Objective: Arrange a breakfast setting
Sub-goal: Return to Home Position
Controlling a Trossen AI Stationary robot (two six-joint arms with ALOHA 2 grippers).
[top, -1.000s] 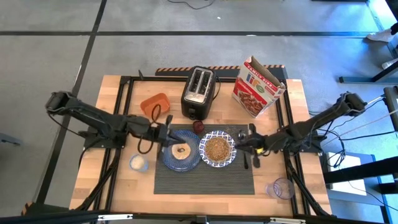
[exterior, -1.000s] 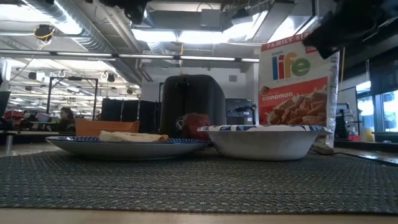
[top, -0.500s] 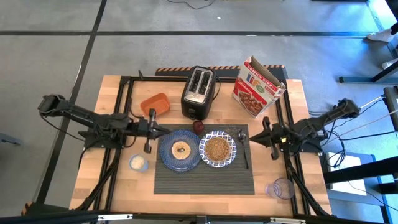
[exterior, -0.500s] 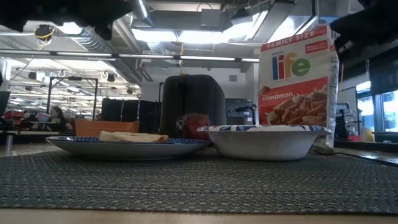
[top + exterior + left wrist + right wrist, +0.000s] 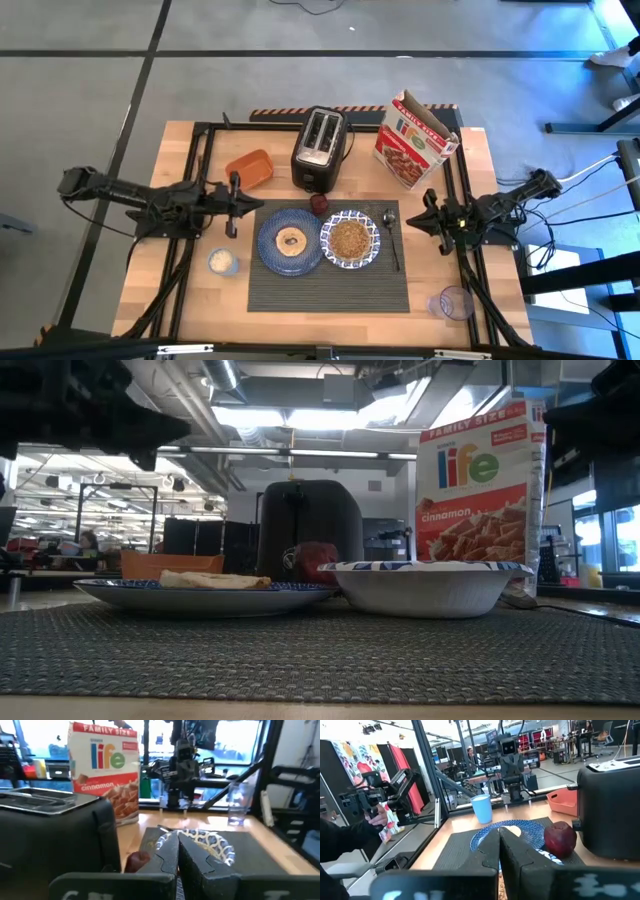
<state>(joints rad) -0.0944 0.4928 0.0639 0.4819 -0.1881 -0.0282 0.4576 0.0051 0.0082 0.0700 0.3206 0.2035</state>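
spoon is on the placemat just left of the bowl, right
Not quite. The spoon does lie on the placemat, but it is to the right of the bowl, not the left. The high view shows this.

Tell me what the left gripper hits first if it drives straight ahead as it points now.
Probably the red apple: from above, the left gripper, shut, points across the mat at it. It hangs above the table, though, so it might pass over and meet the right gripper instead.
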